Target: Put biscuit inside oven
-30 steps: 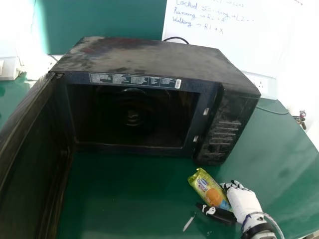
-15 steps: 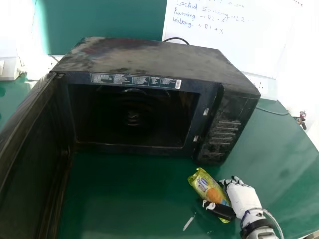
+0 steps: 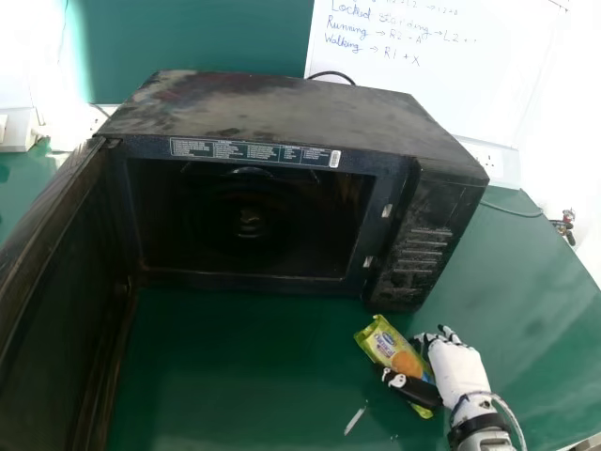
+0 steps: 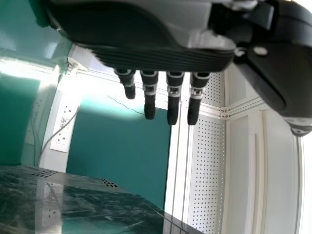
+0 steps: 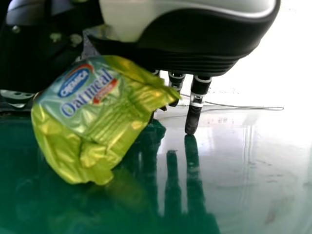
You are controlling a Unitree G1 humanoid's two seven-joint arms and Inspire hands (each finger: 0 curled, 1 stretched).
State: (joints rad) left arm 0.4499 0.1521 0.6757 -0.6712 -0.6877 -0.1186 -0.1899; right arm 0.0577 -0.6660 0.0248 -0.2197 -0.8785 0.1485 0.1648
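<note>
Fingers (image 5: 195, 105) straight and spread wide from the thumb (image 3: 414, 389), the right hand (image 3: 457, 366) is lying beside the biscuit packet (image 3: 381, 340), while the left hand (image 4: 146, 34) is hanging open.

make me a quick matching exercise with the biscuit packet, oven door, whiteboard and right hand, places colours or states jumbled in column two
Column one
1. biscuit packet
2. oven door
3. whiteboard
4. right hand

Column two
A. behind the oven, with handwriting on it
B. white and black, at the packet
C. mostly yellow-green, outside the oven
D. swung open at the head view's left

Right pairs: 1-C, 2-D, 3-A, 4-B
</note>
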